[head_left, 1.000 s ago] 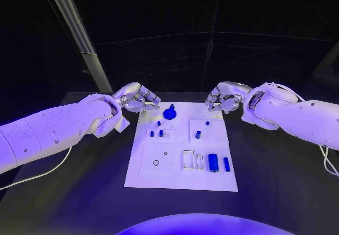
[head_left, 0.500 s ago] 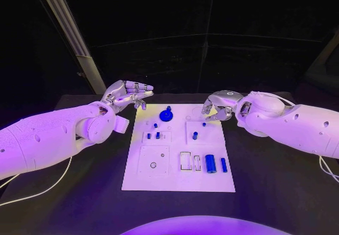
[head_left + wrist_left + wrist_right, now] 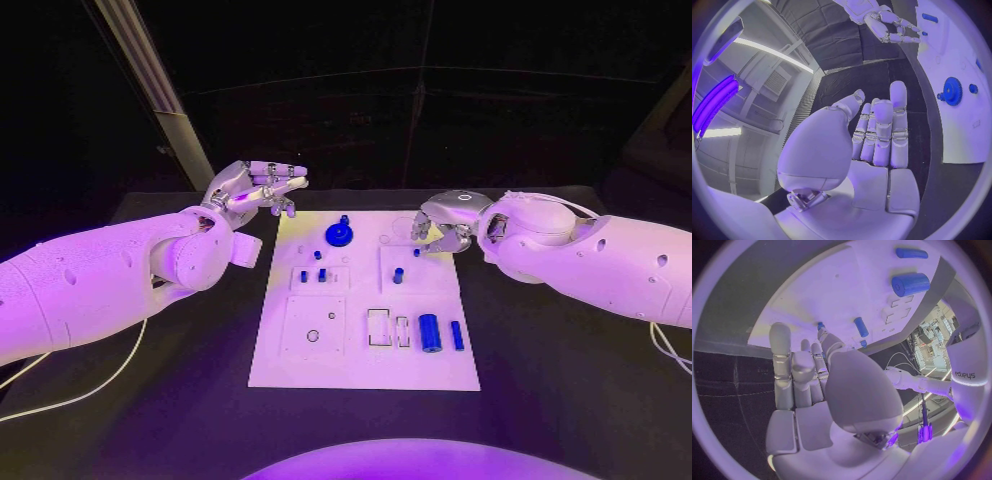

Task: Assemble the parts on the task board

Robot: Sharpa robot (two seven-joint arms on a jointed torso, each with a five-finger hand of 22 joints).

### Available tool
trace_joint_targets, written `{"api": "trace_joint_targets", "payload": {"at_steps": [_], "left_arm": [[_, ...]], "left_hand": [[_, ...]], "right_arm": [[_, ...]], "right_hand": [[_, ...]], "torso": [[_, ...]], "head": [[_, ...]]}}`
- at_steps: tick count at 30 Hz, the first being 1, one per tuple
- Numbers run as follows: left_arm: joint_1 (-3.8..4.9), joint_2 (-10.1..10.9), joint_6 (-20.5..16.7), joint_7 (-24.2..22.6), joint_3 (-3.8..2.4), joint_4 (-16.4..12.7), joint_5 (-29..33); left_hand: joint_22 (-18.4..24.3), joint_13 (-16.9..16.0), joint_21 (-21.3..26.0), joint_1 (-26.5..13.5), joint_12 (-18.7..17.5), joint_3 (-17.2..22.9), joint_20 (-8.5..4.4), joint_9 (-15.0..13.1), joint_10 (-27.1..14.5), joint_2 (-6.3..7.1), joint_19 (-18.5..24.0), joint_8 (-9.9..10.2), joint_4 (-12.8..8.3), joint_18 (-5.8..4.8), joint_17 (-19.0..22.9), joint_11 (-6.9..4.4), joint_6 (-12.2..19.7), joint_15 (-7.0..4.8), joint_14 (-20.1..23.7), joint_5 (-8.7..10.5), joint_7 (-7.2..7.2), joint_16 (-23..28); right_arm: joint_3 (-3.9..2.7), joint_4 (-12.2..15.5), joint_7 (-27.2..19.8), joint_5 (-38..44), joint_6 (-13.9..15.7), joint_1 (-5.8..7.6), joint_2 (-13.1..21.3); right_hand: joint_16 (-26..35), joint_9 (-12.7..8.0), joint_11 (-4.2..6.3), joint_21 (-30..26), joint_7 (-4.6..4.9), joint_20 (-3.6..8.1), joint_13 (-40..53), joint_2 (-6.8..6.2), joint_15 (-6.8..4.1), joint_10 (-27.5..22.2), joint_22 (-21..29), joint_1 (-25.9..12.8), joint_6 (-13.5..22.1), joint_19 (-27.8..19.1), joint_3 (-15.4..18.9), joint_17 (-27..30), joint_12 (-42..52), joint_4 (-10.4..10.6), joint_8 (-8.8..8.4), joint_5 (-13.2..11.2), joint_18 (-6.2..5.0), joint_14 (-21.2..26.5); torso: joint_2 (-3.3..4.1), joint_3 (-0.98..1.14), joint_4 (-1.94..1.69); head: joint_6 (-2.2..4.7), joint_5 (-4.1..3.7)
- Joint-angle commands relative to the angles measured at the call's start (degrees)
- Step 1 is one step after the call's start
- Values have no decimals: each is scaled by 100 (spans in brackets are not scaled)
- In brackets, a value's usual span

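Black table spreads under the white task board at frame centre, blue parts scattered on it, a gear-like piece near its top edge. Left hand hovers off the board's upper-left corner, fingers straight and empty, likely waiting. Right hand curls over the upper-right corner, perhaps reaching for a small peg; whether it grips anything is hidden.
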State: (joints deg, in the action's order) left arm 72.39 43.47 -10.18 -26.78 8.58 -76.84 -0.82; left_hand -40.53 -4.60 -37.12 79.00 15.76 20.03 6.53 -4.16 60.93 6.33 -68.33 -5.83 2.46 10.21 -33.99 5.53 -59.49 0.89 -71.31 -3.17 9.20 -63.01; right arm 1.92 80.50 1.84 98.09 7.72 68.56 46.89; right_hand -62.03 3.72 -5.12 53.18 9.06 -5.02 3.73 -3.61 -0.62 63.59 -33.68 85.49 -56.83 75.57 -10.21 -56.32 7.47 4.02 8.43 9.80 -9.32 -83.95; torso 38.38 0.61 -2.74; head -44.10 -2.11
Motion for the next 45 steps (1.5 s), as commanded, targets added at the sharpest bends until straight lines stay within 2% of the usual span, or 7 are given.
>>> {"api": "trace_joint_targets", "payload": {"at_steps": [1,26,30,33,39,45], "left_arm": [[7,5,63,-132,-4,2,126],[-1,3,33,-77,-2,39,127],[-1,4,31,-68,-2,42,127],[-1,5,29,-57,-2,46,127],[-2,4,25,-40,-2,59,127],[-2,5,24,-24,-2,64,127]], "left_hand": [[8,-3,29,-39,38,29,11,-7,50,-29,46,-20,-10,35,15,-8,-54,-11,44,-17,-5,21],[26,0,55,-16,60,52,3,-8,54,-34,47,-37,-28,36,73,-16,-74,-19,72,-18,-11,53],[31,2,61,-7,66,59,1,-8,54,-34,46,-40,-36,36,81,-17,-77,-20,77,-19,-12,57],[31,2,61,-7,66,59,1,-8,54,-34,46,-40,-36,36,81,-17,-77,-20,77,-19,-12,57],[31,2,61,-7,66,59,1,-8,54,-34,46,-40,-36,36,81,-17,-77,-20,77,-19,-12,57],[34,3,66,-2,69,64,0,-8,53,-35,45,-42,-40,36,95,-18,-78,-21,82,-19,-12,64]], "right_arm": [[-2,21,-17,116,-181,-3,-13],[0,-68,8,163,-452,-108,-143],[0,-77,18,193,-444,-119,-159],[0,-83,29,204,-411,-123,-166],[0,-85,88,294,-321,-127,-179],[0,-62,128,351,-165,-129,-183]], "right_hand": [[-78,8,13,82,-8,-21,-5,-50,22,71,-99,-13,-60,22,-62,-72,-41,-9,-45,-20,48,-164],[-533,11,26,683,-16,-34,-4,-130,23,345,-786,-87,-281,35,-691,-438,-215,-134,-150,-95,122,-176],[-601,14,34,795,-22,-34,0,-127,19,401,-926,-106,-327,49,-818,-491,-233,-164,-160,-126,138,-181],[-684,18,43,926,-24,-27,6,-87,7,490,-1082,-103,-404,64,-1023,-554,-253,-220,-169,-308,157,-189],[-794,30,74,1150,-45,-11,21,-16,-13,631,-1382,-96,-540,118,-1302,-644,-267,-313,-166,-516,196,-200],[-869,32,84,1408,-53,0,26,10,-21,722,-1731,-156,-631,191,-1550,-684,-309,-405,-187,-597,246,-201]], "torso": [[0,4,-2],[1,1,-1],[-1,5,1],[-1,3,4],[-5,2,2],[-4,3,5]], "head": [[-6,-11],[-58,-8],[-66,-7],[-73,-9],[-82,-19],[-93,-29]]}}
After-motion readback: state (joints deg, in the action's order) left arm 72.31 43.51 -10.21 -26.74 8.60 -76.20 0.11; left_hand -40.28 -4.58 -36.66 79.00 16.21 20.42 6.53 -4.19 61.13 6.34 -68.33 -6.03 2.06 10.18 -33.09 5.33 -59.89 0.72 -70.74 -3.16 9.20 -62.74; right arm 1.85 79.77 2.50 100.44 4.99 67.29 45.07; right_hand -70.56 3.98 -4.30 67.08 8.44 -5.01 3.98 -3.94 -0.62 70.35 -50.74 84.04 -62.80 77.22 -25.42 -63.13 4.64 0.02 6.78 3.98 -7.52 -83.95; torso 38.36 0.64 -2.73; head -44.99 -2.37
